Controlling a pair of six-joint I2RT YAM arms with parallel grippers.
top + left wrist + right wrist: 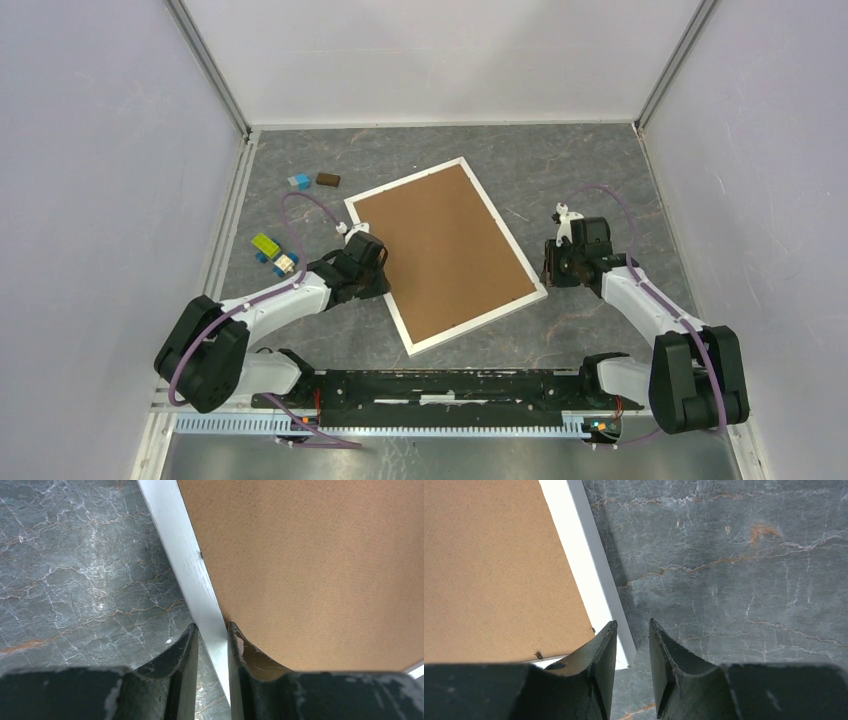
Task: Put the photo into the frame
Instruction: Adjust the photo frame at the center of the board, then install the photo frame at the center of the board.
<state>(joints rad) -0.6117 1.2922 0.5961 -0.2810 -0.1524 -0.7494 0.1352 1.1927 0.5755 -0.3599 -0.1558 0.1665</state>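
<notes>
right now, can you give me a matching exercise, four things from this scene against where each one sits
Things
1. left fingers
2. right fingers
3. backing board
4. brown block

Places
a. beside the blue block, just beyond the frame's far left corner
b. inside the frame, brown face up
c. at the frame's near right corner
d. one on either side of the frame's left rail

Pairs: 1-d, 2-c, 3-b, 4-a
</notes>
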